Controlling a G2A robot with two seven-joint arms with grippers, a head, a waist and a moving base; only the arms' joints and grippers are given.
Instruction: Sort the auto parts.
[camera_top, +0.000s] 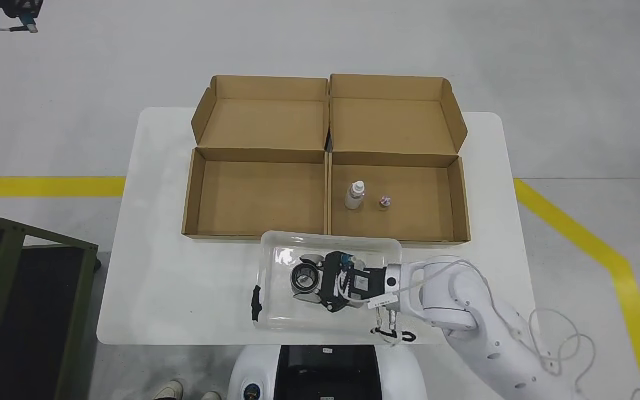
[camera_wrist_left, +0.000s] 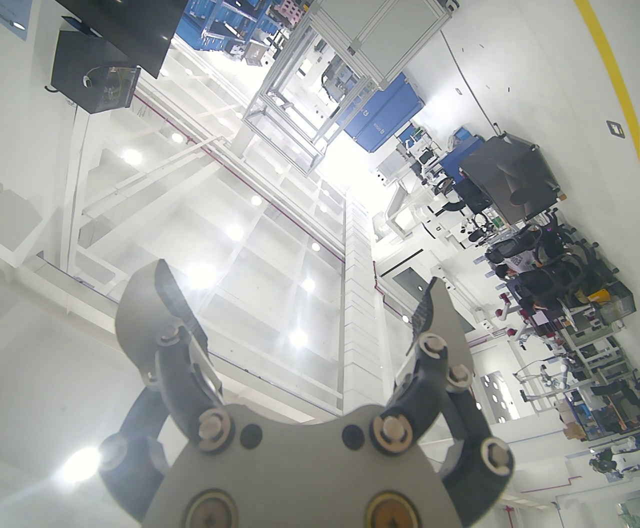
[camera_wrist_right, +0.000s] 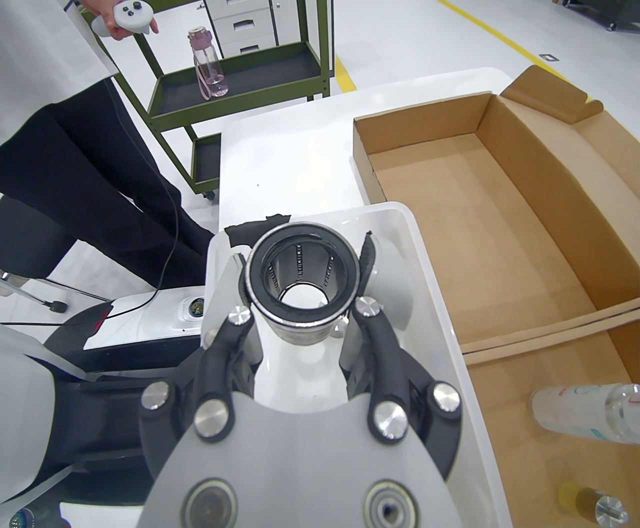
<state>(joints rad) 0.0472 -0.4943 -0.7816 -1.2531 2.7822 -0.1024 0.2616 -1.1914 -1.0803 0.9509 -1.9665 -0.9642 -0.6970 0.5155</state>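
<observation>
Bearing (camera_wrist_right: 300, 332) tight between right gripper's (camera_wrist_right: 303, 260) half-closed fingers (camera_wrist_right: 367, 255), over the clear tub (camera_wrist_right: 390, 230).

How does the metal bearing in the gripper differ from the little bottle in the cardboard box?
The bearing is a hollow metal cylinder with dark rims; the bottle is see-through and pale. The bearing is clamped between the fingers of the right gripper at the clear bin; the bottle rests free on the floor of the right-hand cardboard box. Both are roughly cylindrical.
</observation>
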